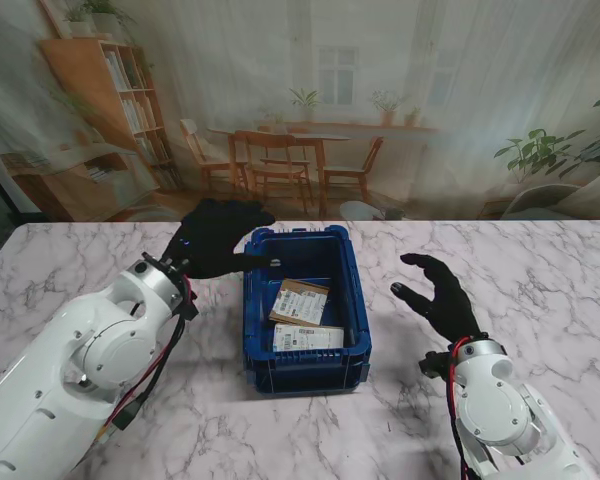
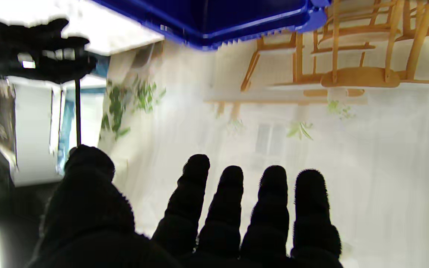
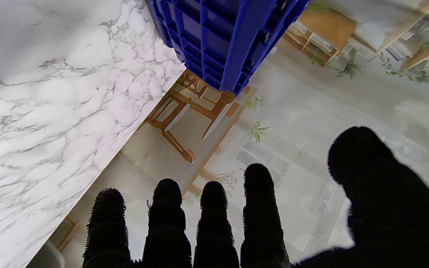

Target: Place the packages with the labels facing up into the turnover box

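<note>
A blue turnover box (image 1: 355, 330) stands mid-table. Two brown packages lie inside it with white labels up: one (image 1: 300, 301) tilted, the other (image 1: 307, 338) nearer to me. My left hand (image 1: 217, 240), in a black glove, hovers over the box's far left corner with its fingers spread and nothing in it. My right hand (image 1: 438, 295) is to the right of the box, apart from it, fingers spread and empty. The left wrist view shows spread fingers (image 2: 233, 208) and the box rim (image 2: 237, 28). In the right wrist view, spread fingers (image 3: 214, 223) point past the box's ribbed wall (image 3: 218, 41).
The table (image 1: 540, 290) is white marble with grey veins. A printed backdrop of a room with chairs and shelves rises right behind its far edge.
</note>
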Robot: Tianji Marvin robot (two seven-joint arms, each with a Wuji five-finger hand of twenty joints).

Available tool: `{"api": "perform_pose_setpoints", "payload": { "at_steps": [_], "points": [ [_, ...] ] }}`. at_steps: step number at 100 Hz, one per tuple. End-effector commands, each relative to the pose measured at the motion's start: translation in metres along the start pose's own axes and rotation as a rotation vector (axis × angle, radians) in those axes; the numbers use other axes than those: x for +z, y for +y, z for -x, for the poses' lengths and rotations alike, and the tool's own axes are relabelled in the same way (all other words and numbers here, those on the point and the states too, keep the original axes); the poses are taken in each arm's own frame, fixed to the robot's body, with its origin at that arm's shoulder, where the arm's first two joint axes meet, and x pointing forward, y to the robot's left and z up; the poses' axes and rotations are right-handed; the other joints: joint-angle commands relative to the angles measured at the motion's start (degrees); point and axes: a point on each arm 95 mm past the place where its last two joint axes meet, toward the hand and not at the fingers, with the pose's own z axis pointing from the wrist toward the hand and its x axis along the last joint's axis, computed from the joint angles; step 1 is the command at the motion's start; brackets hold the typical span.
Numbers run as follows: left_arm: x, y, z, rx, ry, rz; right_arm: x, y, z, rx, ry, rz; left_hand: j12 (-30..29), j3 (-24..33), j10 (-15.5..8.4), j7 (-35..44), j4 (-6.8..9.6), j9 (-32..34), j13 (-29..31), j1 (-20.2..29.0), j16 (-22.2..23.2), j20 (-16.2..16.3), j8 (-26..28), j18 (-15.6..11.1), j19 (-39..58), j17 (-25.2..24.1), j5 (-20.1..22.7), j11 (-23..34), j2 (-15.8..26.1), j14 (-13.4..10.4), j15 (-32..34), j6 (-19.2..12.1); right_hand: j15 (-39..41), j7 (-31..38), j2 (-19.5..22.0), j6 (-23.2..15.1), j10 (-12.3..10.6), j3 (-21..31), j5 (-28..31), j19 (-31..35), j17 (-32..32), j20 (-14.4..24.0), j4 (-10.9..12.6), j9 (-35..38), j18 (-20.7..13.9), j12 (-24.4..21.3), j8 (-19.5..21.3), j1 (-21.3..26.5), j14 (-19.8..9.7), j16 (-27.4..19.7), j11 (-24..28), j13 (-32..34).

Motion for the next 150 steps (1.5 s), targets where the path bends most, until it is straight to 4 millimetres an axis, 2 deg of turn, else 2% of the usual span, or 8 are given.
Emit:
{"api": "perform_pose_setpoints", "payload": {
  "at_steps": [1, 27, 48, 55, 62, 71, 83, 150],
  "points": [
    [-0.009, 0.010, 0.002, -0.036, -0.013, -0.003, 0.002, 0.002, -0.008, -0.002, 0.026, -0.008, 1.22, 0.84, -0.86, 1.41, 1.32, 1.80, 1.43, 1.28, 0.80, 1.32, 1.35, 2.08, 0.09, 0.01, 2.13, 1.42, 2.47, -0.80, 0.39, -0.28, -2.80, 0.18, -0.67, -2.98, -2.29, -0.25, 1.39, -0.73, 0.48, 1.29, 0.61, 1.14, -1.15, -0.20, -1.05, -1.37, -2.54, -0.92, -0.11, -0.70],
    [-0.040, 0.045, 0.028, -0.263, -0.103, -0.218, 0.006, 0.001, -0.015, -0.012, 0.082, -0.057, 7.26, 0.92, -1.72, 4.50, 1.65, 1.02, 2.30, 2.51, 5.18, 4.60, 4.91, -0.02, 4.89, 0.74, 0.09, 9.16, 4.29, -1.46, 3.86, 0.53, -1.86, 0.79, -0.86, -3.18, -4.38, -0.12, 5.56, 0.40, 2.74, 1.66, 0.70, 6.06, -0.89, -0.02, -0.85, -1.28, -3.34, -0.78, 0.29, 1.64],
    [-0.053, 0.091, 0.050, -0.325, -0.205, -0.216, 0.009, -0.004, -0.012, -0.034, 0.117, -0.092, 27.98, 0.91, -4.92, 5.36, 1.68, 0.89, 3.78, 2.59, 27.25, 9.81, 4.21, -2.10, 11.37, 2.22, -1.99, 25.53, 5.02, -3.35, 19.32, -1.05, -0.72, 1.08, -1.03, -2.95, -6.09, 0.45, 9.80, 1.77, 4.23, 1.82, 0.76, 10.63, -0.51, 0.28, -0.63, -1.27, -3.90, -0.64, 0.50, 3.74],
    [-0.053, 0.106, 0.054, -0.367, -0.243, -0.213, 0.010, -0.008, -0.007, -0.038, 0.121, -0.099, 31.45, 0.93, -5.26, 6.41, 1.69, 0.48, 3.51, 2.67, 30.33, 10.23, 4.70, -1.85, 11.67, 1.65, -1.71, 27.83, 5.18, -3.64, 21.18, -1.50, -0.42, 1.13, -1.08, -3.19, -6.55, 0.69, 10.82, 2.09, 4.44, 1.76, 0.77, 11.43, -0.48, 0.32, -0.54, -1.17, -4.07, -0.63, 0.37, 4.12],
    [-0.050, 0.120, 0.057, -0.417, -0.270, -0.207, 0.012, -0.011, -0.003, -0.044, 0.111, -0.105, 27.24, 0.92, -4.15, 6.07, 1.70, -1.06, 2.16, 2.45, 25.48, 8.54, 4.24, -0.90, 7.79, 0.23, -2.17, 21.59, 5.38, -3.24, 14.56, -2.19, -0.16, 1.14, -1.14, -3.30, -6.91, 0.89, 11.58, 2.34, 4.48, 1.66, 0.76, 12.15, -0.35, 0.37, -0.46, -1.15, -4.18, -0.62, 0.27, 4.36],
    [-0.043, 0.129, 0.059, -0.481, -0.293, -0.168, 0.014, -0.014, 0.003, -0.047, 0.089, -0.111, 9.25, 0.92, -1.16, 3.67, 1.77, -3.83, 0.70, 2.50, 10.03, 4.13, 2.48, -0.95, -0.40, -1.14, -3.14, 7.13, 5.65, -1.55, 2.87, -0.73, 0.02, 0.95, -1.11, -3.18, -7.05, 1.05, 11.96, 2.58, 4.40, 1.50, 0.74, 12.71, -0.34, 0.41, -0.42, -1.14, -4.35, -0.66, 0.08, 4.32],
    [-0.038, 0.140, 0.059, -0.501, -0.316, -0.090, 0.018, -0.018, 0.009, -0.038, 0.069, -0.116, 1.58, 0.93, 0.22, 2.38, 1.70, -4.61, 0.21, 2.78, 4.47, 2.81, 1.78, -1.56, -2.16, -0.99, -2.73, 1.49, 5.84, -0.59, -0.30, 0.18, 0.26, 0.83, -1.22, -2.71, -7.05, 1.14, 12.76, 2.83, 4.21, 1.24, 0.72, 13.36, -0.33, 0.49, -0.32, -0.83, -4.33, -0.70, -0.09, 4.25],
    [-0.040, 0.144, 0.070, -0.475, -0.339, -0.057, 0.023, -0.020, 0.008, -0.037, 0.089, -0.143, 3.73, 0.88, -0.77, 0.77, 1.74, -1.75, 0.49, 3.52, 5.14, 3.53, 1.88, 0.67, -2.04, -2.13, -2.17, 3.97, 6.41, -0.74, 0.97, 0.72, 0.85, 0.03, -0.55, -2.65, -6.92, 0.98, 13.11, 3.93, 3.80, 0.01, 0.81, 13.54, -0.37, 0.68, 0.17, -1.03, -4.53, -0.91, -0.74, 4.19]
  ]
}}
